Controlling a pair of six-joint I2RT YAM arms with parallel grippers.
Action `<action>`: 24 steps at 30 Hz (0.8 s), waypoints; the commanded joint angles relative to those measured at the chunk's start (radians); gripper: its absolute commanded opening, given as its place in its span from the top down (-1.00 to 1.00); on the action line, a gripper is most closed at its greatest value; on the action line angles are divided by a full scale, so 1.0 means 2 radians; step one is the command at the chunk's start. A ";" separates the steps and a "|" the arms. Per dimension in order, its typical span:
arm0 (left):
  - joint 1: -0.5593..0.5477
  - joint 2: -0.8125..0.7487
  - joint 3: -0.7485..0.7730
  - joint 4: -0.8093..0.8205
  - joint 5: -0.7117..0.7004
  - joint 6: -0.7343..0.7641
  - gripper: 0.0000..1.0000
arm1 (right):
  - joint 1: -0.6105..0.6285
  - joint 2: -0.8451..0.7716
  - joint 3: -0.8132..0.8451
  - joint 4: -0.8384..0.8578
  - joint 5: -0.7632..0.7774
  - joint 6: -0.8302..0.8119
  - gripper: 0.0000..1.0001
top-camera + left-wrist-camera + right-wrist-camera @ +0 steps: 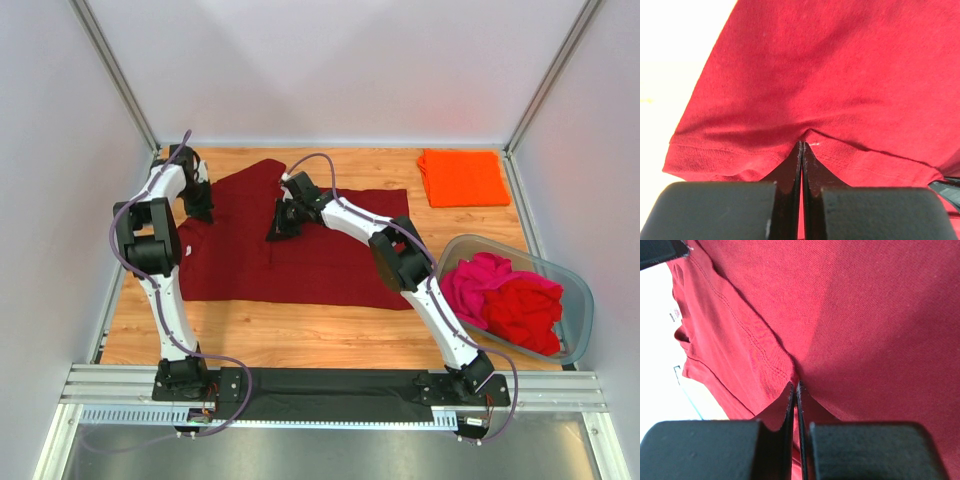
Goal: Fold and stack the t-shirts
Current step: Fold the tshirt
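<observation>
A dark maroon t-shirt (300, 250) lies spread on the wooden table. My left gripper (200, 208) is shut on its left edge; the left wrist view shows the jaws (803, 145) pinching a hemmed edge of the maroon t-shirt (830, 75). My right gripper (283, 228) is shut on the cloth near the shirt's upper middle; the right wrist view shows the jaws (795, 385) closed on a stitched fold of the maroon t-shirt (865, 315). A folded bright orange t-shirt (462, 177) lies at the back right. Magenta-pink (470, 280) and red (525, 310) t-shirts sit crumpled in the tub.
A grey translucent plastic tub (577, 290) stands at the right edge of the table. White walls with metal posts enclose the back and sides. A black strip and metal rail run along the near edge (330, 385).
</observation>
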 commanded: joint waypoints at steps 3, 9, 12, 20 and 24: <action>-0.001 0.004 0.028 0.001 0.011 0.005 1.00 | 0.003 -0.013 -0.002 -0.041 0.025 -0.017 0.98; -0.001 -0.018 0.028 0.011 0.015 0.004 1.00 | 0.002 -0.033 0.003 -0.046 0.039 -0.020 0.99; -0.003 -0.026 0.033 0.015 0.014 0.005 1.00 | 0.002 -0.056 -0.005 -0.040 0.065 -0.023 0.99; -0.012 -0.016 0.051 0.018 0.013 0.003 1.00 | -0.001 -0.074 -0.026 -0.022 0.098 -0.022 0.99; -0.012 -0.016 0.050 0.027 0.010 0.002 1.00 | -0.003 -0.076 -0.041 -0.003 0.102 -0.020 0.99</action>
